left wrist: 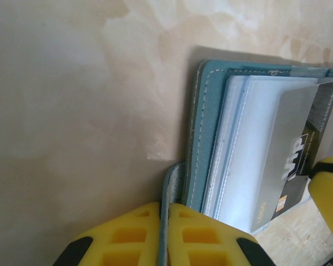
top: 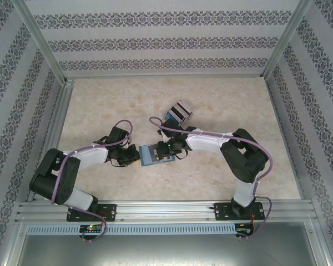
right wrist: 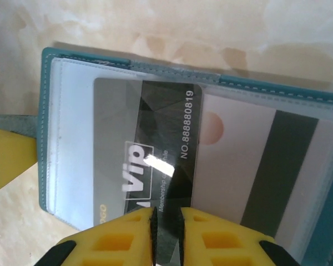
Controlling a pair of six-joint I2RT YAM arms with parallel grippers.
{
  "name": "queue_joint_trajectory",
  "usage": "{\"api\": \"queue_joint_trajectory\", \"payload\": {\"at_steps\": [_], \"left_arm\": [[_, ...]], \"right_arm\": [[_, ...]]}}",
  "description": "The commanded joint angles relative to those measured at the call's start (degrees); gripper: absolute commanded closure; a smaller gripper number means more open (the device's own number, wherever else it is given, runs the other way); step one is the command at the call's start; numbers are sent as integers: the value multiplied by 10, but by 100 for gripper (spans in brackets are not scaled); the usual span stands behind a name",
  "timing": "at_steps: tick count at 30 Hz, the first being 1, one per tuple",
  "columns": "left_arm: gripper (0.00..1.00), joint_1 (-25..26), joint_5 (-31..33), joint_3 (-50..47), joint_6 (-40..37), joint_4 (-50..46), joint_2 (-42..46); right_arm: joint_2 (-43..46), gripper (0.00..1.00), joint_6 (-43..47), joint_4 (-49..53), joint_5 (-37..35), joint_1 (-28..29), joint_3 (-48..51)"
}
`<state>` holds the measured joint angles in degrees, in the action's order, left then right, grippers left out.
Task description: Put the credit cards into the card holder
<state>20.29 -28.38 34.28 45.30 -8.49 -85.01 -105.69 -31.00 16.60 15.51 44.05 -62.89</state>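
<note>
Grey VIP card [right wrist: 150, 138]: thin, stiff, likely slippery; being edge-pinched by right end effector [right wrist: 166, 216] over teal card holder [right wrist: 49, 127], whose strap [left wrist: 171, 178] is being clamped by left end effector [left wrist: 164, 216].

Open tabletop [top: 100, 100] beyond card stack [top: 178, 112]

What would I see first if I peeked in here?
A teal card holder lies open in the middle of the table. The right gripper pinches a black-and-grey VIP card over its clear sleeves, while the left gripper clamps its side tab. More cards sit just beyond.
</note>
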Motion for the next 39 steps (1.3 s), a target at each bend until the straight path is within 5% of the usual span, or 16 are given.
{"api": "queue_joint_trajectory", "payload": {"at_steps": [1,19,26,39], "left_arm": [[100,13,1,-5,8,16,-3],[100,32,11,4,18,21,-2],[100,32,39,16,8,-22,41],[100,32,44,68,-5,-78,60]], "right_arm": [[-20,79,12,20,-11,9,-13],[-45,79,2,9,1,55,-56],[27,78,15,37,-26,36,-32],[31,76,19,14,-35,-17,51]]}}
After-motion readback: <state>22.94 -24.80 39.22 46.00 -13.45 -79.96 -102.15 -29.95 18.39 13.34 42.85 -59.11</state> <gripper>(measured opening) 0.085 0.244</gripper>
